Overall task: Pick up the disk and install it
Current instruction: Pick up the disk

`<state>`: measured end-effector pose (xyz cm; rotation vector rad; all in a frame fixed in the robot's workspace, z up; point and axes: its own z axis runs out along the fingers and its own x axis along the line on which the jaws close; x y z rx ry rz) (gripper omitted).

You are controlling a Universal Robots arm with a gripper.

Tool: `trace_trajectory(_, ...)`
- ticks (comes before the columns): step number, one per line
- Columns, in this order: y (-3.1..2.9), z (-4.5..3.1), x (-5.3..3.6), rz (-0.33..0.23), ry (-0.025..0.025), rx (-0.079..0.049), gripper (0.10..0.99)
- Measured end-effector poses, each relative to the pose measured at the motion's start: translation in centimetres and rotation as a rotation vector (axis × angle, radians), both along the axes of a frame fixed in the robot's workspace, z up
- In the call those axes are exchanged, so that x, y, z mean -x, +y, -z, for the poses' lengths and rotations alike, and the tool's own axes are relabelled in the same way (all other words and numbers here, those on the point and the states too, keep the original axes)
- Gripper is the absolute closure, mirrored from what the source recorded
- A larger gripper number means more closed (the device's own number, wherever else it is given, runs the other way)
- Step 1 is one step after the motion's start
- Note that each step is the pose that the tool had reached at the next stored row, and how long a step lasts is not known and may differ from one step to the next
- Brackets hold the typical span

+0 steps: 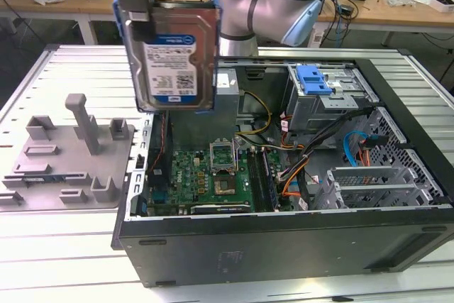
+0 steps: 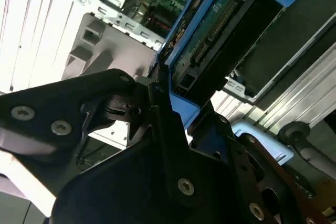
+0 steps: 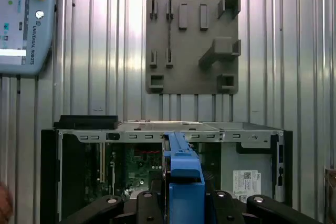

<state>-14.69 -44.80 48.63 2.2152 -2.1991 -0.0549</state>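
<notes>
Pickup looks done: the gripper (image 1: 135, 6) is pinching the disk (image 1: 174, 54) by its top edge. It hangs upright, upper left-centre of the exterior view, over the open case (image 1: 284, 246). So we're at the install step, and I reckon it calls for careful lining-up with the drive cage (image 1: 323, 104).

White-and-blue printed label (image 1: 172, 70) with barcodes, on the face of the blue-framed silver rectangular disk (image 1: 170, 51), toward the exterior view's left above the open black computer case (image 1: 284, 246): print too small to read. White sticker (image 3: 247, 179) with barcode, on the grey metal box (image 3: 231, 157) inside the case: unreadable. Maker's name in grey capitals along the edge of the pale grey control pendant (image 3: 23, 24).
</notes>
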Motion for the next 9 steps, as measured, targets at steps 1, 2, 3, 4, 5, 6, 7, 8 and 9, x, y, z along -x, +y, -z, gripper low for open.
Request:
trace_trajectory(1,-0.25,0.0,-0.54,0.0,0.0002,0.0,0.718)
trace_trajectory(2,-0.6,0.0,-1.3,0.0,0.0006,0.0,0.718)
trace_trajectory(3,-0.94,0.0,-2.04,0.0,0.0009,0.0,0.718)
trace_trajectory(4,-1.43,0.0,-3.08,0.0,0.0014,0.0,0.718)
trace_trajectory(5,-1.71,0.0,-3.71,0.0,0.0018,0.0,0.718)
trace_trajectory(6,-2.11,0.0,-4.58,0.0,0.0021,0.0,0.718)
trace_trajectory(7,-2.49,0.0,-5.48,0.0,0.0025,0.0,0.718)
trace_trajectory(8,-2.83,0.0,-6.28,0.0,0.0028,0.0,0.718)
trace_trajectory(9,-3.04,0.0,-6.77,0.0,0.003,0.0,0.718)
